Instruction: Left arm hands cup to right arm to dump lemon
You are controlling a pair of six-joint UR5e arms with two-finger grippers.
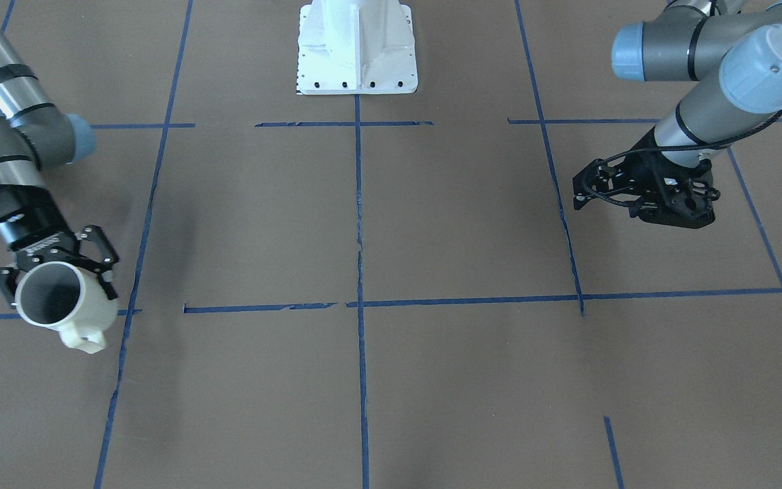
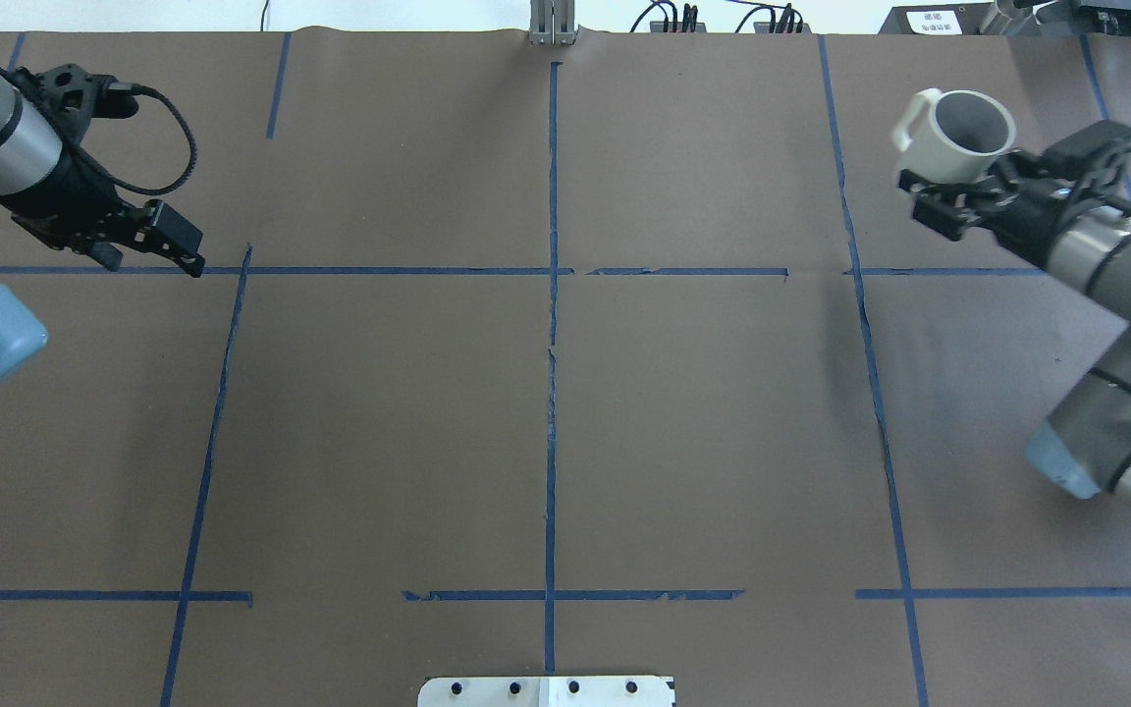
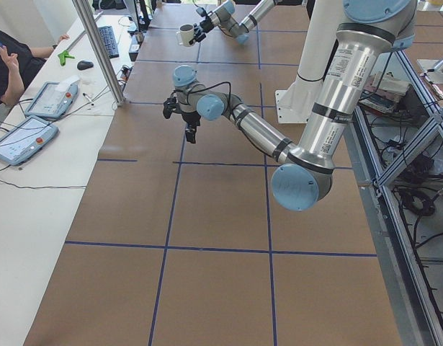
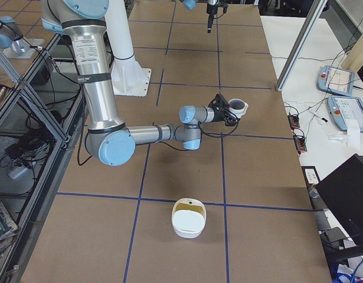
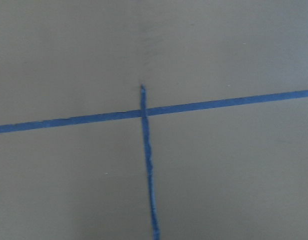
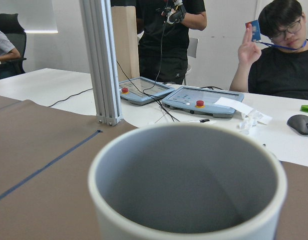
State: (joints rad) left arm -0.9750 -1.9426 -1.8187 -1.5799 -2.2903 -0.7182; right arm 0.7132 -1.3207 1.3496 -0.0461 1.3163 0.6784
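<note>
My right gripper (image 1: 58, 272) is shut on the white cup (image 1: 85, 305) and holds it above the table at the far right. The cup is tilted, its grey inside open to view and its handle off to one side. It also shows in the overhead view (image 2: 948, 147) and fills the right wrist view (image 6: 194, 190). No lemon shows inside the cup or on the table. My left gripper (image 2: 148, 245) is open and empty, high over a blue tape crossing at the far left, well apart from the cup.
A white container with a yellowish inside (image 4: 188, 218) lies on the table near its right end. The robot's white base (image 1: 357, 47) stands at the near edge. Operators and teach pendants (image 6: 204, 97) are at a white desk beyond the far edge.
</note>
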